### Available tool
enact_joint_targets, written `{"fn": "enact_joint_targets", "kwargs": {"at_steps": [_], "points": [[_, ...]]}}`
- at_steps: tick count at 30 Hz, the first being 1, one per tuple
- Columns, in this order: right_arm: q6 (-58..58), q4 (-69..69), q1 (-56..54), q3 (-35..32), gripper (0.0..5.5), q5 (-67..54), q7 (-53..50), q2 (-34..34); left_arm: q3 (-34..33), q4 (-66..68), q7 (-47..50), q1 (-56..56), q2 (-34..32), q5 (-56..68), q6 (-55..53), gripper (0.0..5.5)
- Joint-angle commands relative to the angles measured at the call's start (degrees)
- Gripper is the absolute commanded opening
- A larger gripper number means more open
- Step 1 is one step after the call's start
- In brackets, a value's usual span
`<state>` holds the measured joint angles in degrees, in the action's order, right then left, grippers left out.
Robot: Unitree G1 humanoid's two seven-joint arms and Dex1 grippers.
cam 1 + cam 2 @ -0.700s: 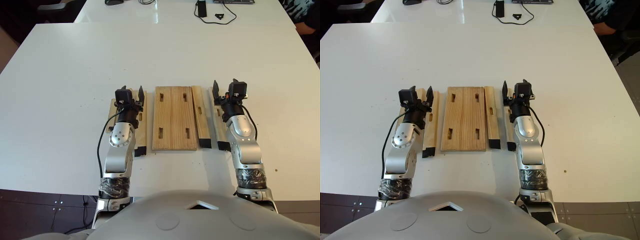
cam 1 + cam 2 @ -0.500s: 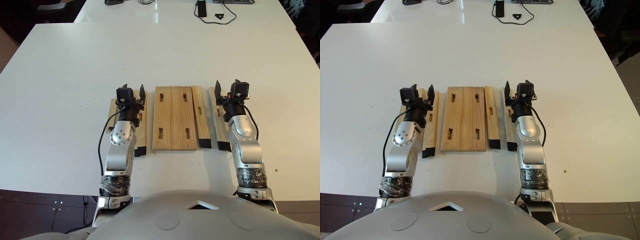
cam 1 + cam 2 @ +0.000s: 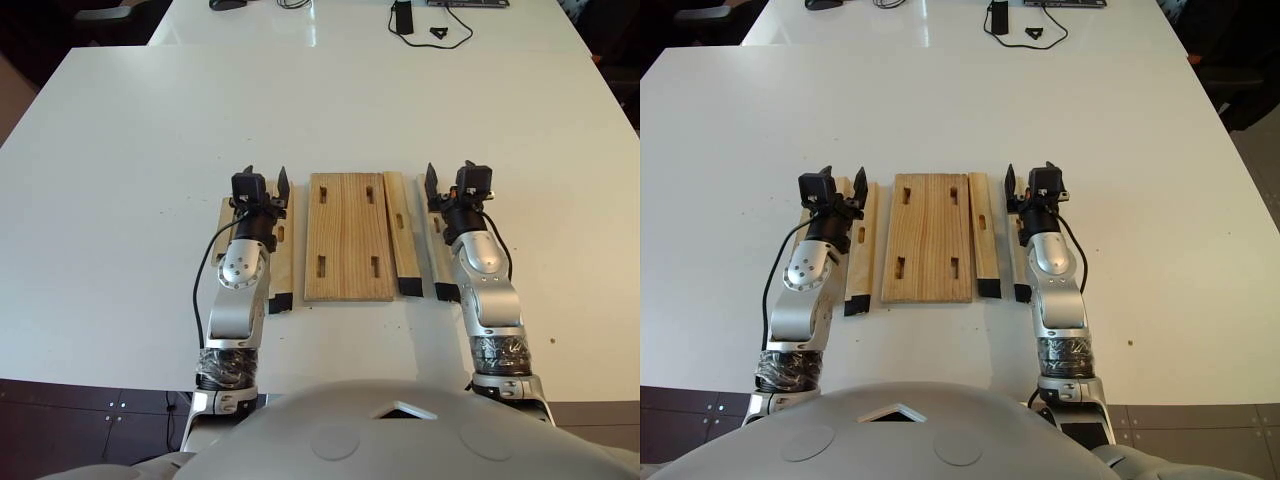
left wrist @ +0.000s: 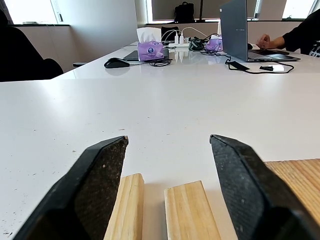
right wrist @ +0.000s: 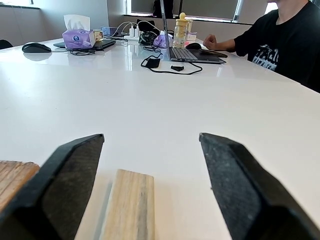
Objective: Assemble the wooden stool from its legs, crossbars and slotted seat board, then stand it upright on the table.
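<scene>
- Seat board [image 3: 347,236]: you are seeing it lying flat at the middle of the table [image 3: 140,140], with its four slots facing up.
- Left slats [image 3: 284,262]: two are lying side by side just left of the seat board. Their dark-tipped ends are pointing toward the robot.
- Right slats [image 3: 400,236]: two are lying lengthwise. One is sitting just beside the seat board's right edge, and the other is running partly under the right arm.
- Left gripper [image 4: 167,140]: it is hanging low over the far ends of the left slats. Its fingers are standing apart and clamping nothing.
- Right gripper [image 5: 150,137]: it is hanging low over the far end of the outer right slat. Its fingers are standing wide apart and holding nothing.
- Tissue box [image 4: 151,47]: it is sitting far off on the next table.
</scene>
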<state>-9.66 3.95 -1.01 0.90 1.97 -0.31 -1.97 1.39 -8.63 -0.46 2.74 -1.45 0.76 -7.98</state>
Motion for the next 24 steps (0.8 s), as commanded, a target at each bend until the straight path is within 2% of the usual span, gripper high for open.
{"fn": "enact_joint_targets", "kwargs": {"at_steps": [1,18,23,24], "points": [[-1.04,-0.24,-0.49,0.14,3.53,0.12,-0.15,0.21,0.11,0.01,-0.09,-0.69,-0.25,-0.52,-0.85,3.05],[-1.16,-0.35,0.74,0.92,3.53,0.82,-1.84,1.72,-0.26,-1.45,0.16,-1.01,-0.63,-0.78,-4.94,3.05],[-0.25,-0.47,1.81,0.85,3.53,1.04,-3.97,3.34,-1.40,-5.73,-1.61,-1.27,-1.54,1.81,-11.75,3.05],[-0.14,-0.12,2.28,0.86,3.53,1.12,-4.57,3.76,-2.06,-9.29,-2.55,-0.09,-2.40,3.06,-15.93,3.05]]}}
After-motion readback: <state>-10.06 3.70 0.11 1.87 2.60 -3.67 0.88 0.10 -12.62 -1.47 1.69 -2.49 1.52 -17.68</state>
